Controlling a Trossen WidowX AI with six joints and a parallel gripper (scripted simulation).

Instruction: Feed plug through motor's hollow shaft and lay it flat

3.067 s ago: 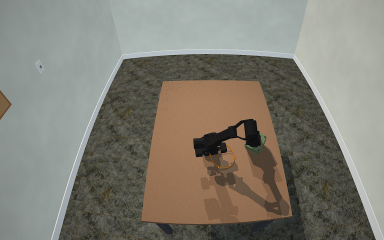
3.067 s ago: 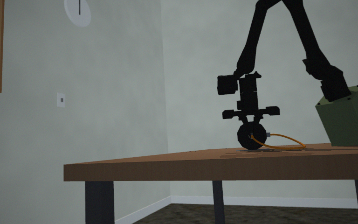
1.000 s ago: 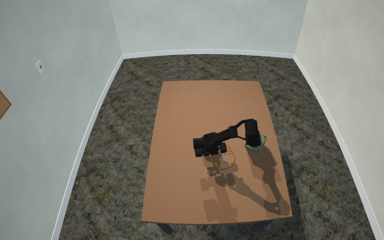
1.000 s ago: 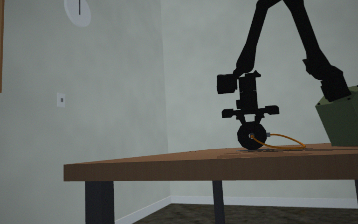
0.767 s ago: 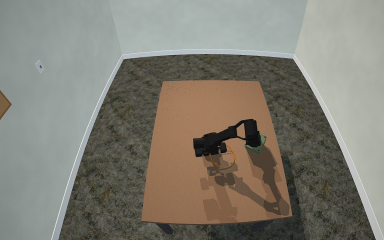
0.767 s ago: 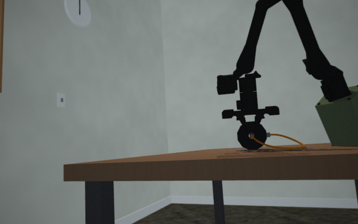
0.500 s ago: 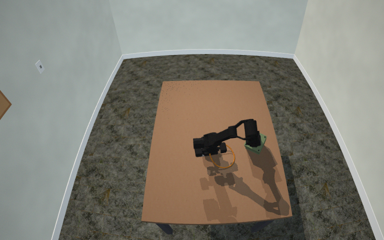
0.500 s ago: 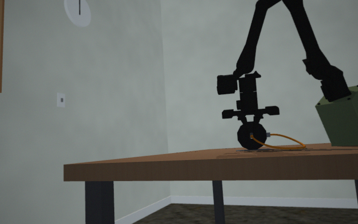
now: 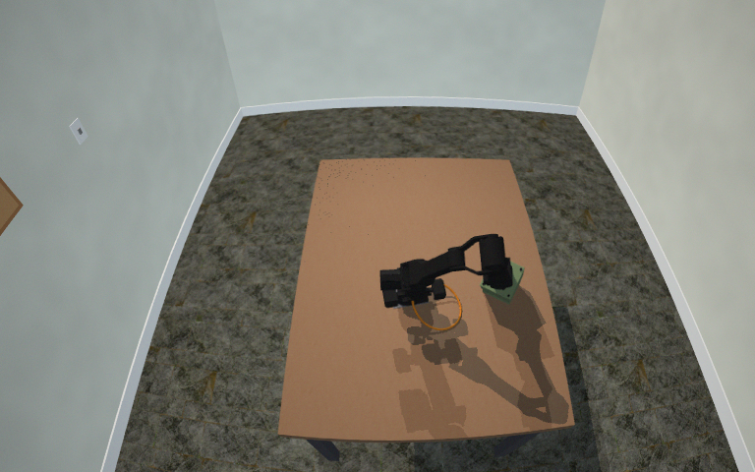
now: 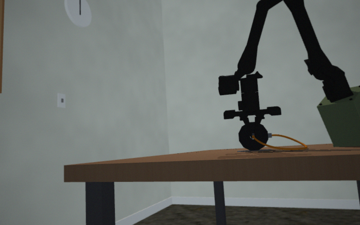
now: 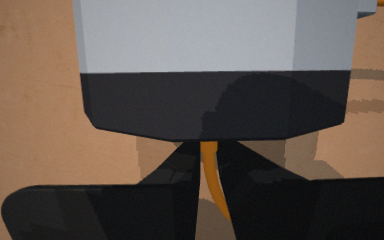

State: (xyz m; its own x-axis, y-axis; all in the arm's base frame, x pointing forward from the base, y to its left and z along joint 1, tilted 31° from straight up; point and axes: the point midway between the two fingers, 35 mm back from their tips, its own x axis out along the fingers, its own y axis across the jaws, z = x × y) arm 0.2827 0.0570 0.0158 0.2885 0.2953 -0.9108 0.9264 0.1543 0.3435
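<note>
The motor [image 10: 252, 137] lies on its side on the brown table, a dark round body with a pale grey part; it fills the top of the wrist view [image 11: 210, 70]. The orange cable [image 10: 285, 144] loops on the table from a small grey stub [image 10: 269, 135] on the motor's side round to the shaft mouth. The loop also shows in the overhead view [image 9: 445, 325]. My gripper [image 11: 207, 143] points straight down in front of the motor's dark face and is shut on the cable [image 11: 211, 165] right at the shaft mouth. The plug is hidden from view. In the side view my gripper [image 10: 252, 123] stands just above the motor.
The arm's green base block [image 9: 503, 283] stands near the table's right edge, close to the cable loop; it also shows in the side view [image 10: 342, 119]. The arm's shadows fall toward the table's front edge.
</note>
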